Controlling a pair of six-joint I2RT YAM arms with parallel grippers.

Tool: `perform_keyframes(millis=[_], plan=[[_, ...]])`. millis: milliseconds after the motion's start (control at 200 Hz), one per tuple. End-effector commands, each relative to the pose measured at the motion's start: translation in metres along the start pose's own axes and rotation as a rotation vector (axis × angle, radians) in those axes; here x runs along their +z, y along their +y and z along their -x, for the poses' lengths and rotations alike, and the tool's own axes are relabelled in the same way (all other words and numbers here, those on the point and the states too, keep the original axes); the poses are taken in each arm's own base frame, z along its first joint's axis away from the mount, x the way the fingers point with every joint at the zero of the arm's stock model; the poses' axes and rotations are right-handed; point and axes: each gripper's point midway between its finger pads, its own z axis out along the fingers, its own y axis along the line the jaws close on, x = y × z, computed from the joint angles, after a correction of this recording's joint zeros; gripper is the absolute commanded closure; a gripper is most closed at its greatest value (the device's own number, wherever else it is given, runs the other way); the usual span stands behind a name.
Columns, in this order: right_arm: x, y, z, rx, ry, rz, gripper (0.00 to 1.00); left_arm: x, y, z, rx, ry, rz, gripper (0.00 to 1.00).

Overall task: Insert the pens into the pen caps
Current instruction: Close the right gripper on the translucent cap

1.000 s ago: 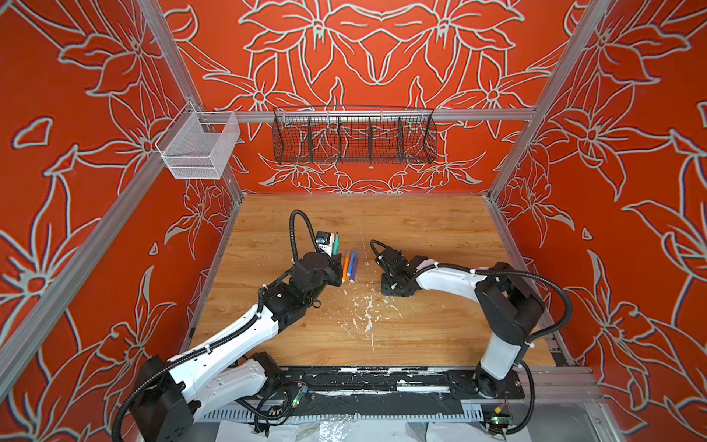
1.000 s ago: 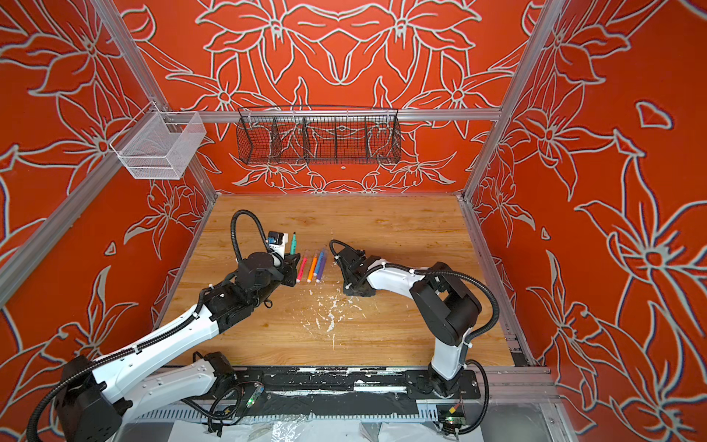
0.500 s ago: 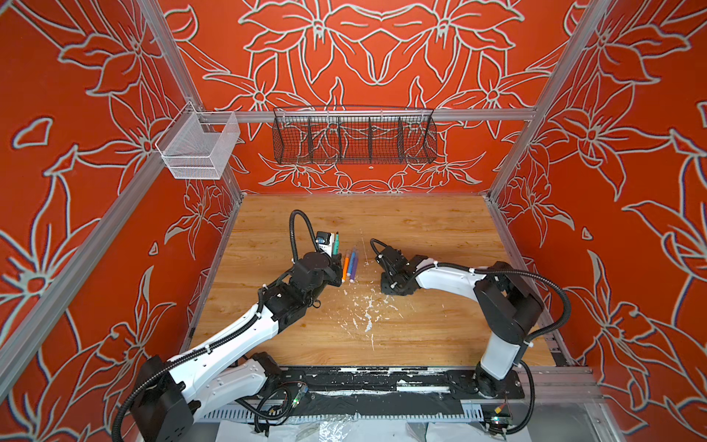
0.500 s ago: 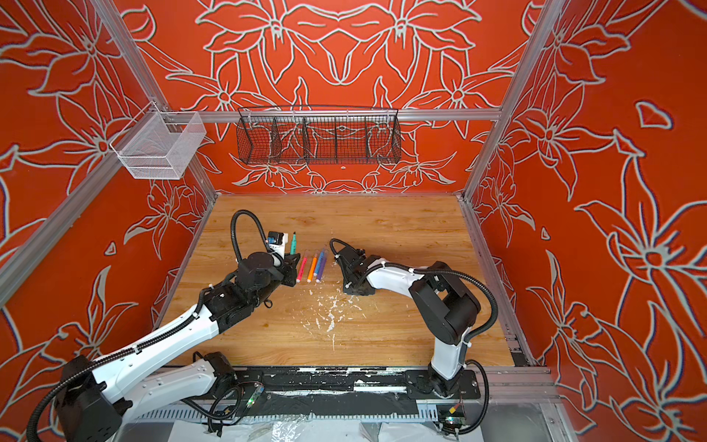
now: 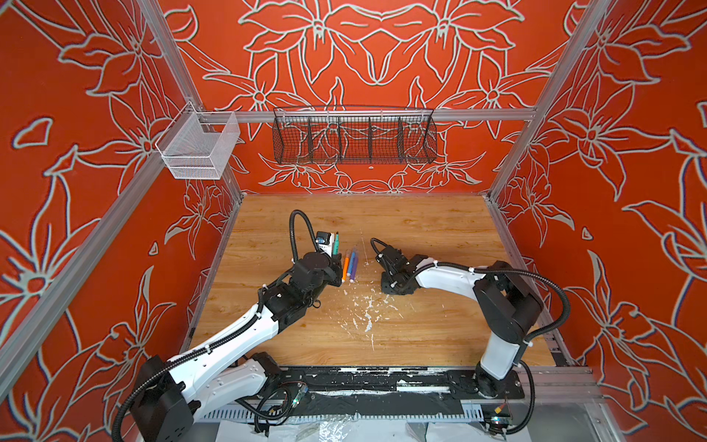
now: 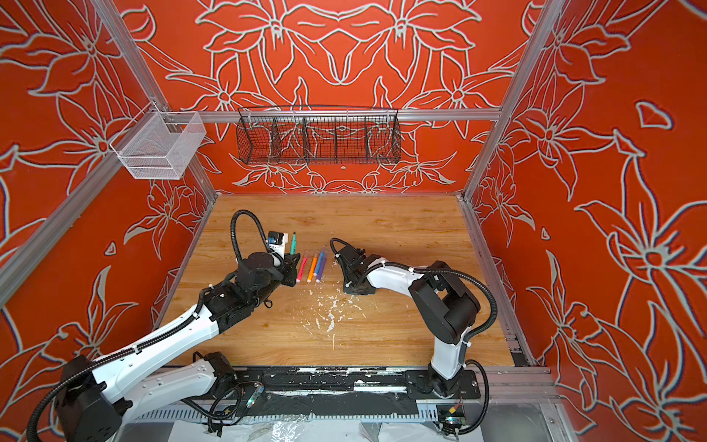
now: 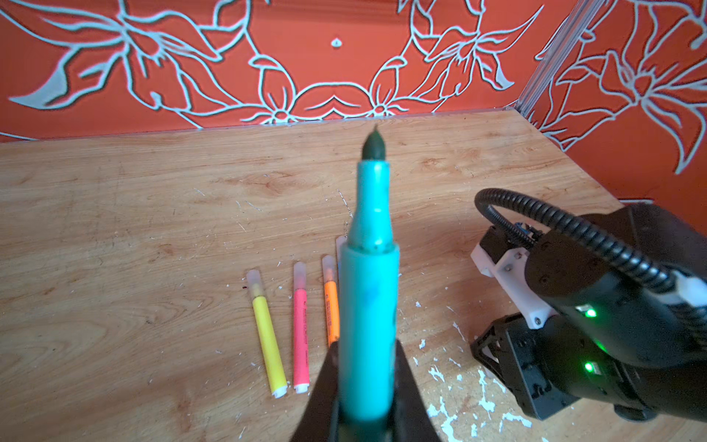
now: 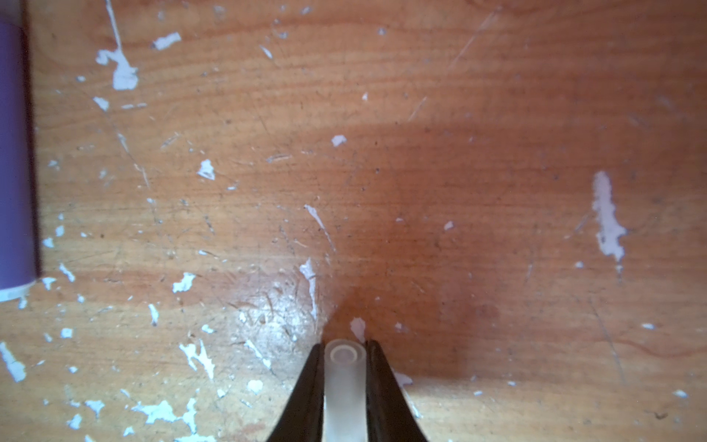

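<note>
You see a wood-grain tabletop (image 8: 497,153), glossy and scratched, flecked with chalky white paint chips (image 8: 608,218). The cap (image 8: 344,367) looks like frosted, translucent plastic; the green pen (image 7: 367,325), smooth plastic.

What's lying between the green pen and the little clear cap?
Four pens lie side by side there, seen in a top view: pink pen, orange pen, blue pen and purple pen.
</note>
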Motion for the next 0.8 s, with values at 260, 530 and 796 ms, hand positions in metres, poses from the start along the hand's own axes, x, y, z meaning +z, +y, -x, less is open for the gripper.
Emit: perform_keyframes(millis=[260,530,796], plan=[[0.032,-0.036,-0.05,-0.07,0.156,-0.126,0.79,-0.015,0.003,0.019,-0.022,-0.071,-0.005,1.0],[0.027,-0.034,-0.055,-0.081,0.141,-0.131,0.78,-0.02,0.004,0.022,-0.025,-0.085,-0.005,1.0],[0.038,-0.031,-0.062,-0.086,0.183,-0.134,0.91,-0.019,0.003,0.022,-0.025,-0.082,-0.011,1.0]])
